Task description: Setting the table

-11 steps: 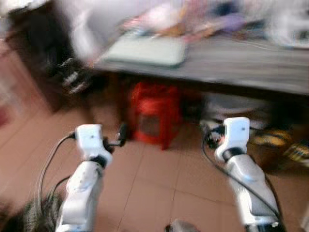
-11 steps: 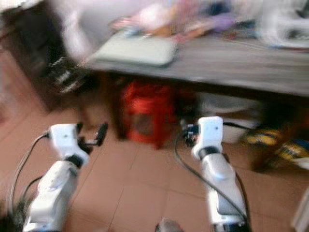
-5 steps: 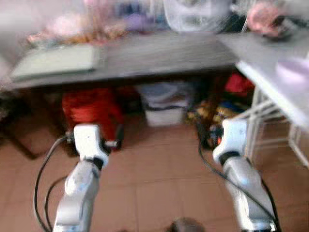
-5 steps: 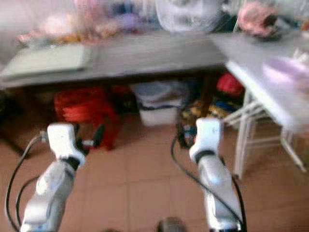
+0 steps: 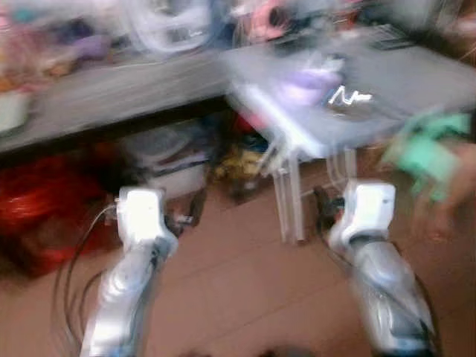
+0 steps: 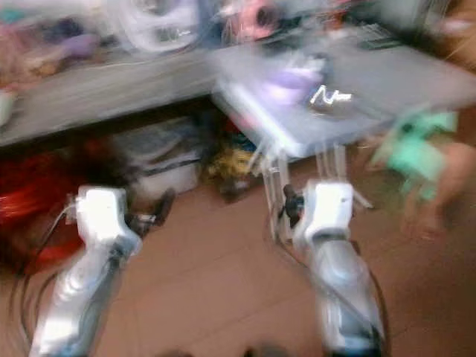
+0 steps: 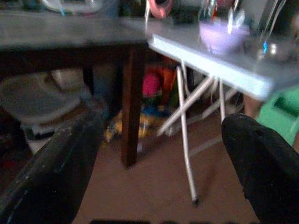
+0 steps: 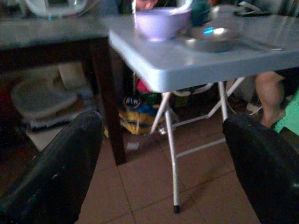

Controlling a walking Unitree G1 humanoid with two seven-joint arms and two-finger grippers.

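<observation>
A light grey folding table (image 5: 405, 78) stands ahead on the right, on thin white legs (image 8: 170, 154). Near its corner sit a lilac bowl (image 8: 162, 22) and a shiny metal dish (image 8: 208, 33); a utensil lies further along the top. Both arms are held out just above table height over the tiled floor, short of the table. My left gripper (image 7: 164, 116) is open and holds nothing. My right gripper (image 8: 162, 120) is also open and holds nothing, and points at the table's near corner. The eye views are blurred.
A long dark table (image 5: 111, 93) with clutter and a white fan (image 5: 167, 22) runs along the left. Under it are white tubs (image 8: 42, 100), a red stool (image 5: 33, 212) and snack packets (image 8: 135, 119). A person's bare leg (image 8: 271, 93) and something green (image 5: 424, 145) are at the right.
The camera has swung to the right: the long table and red stool slid left, and the folding table with the bowl came into view. Both arms keep the same pose.
</observation>
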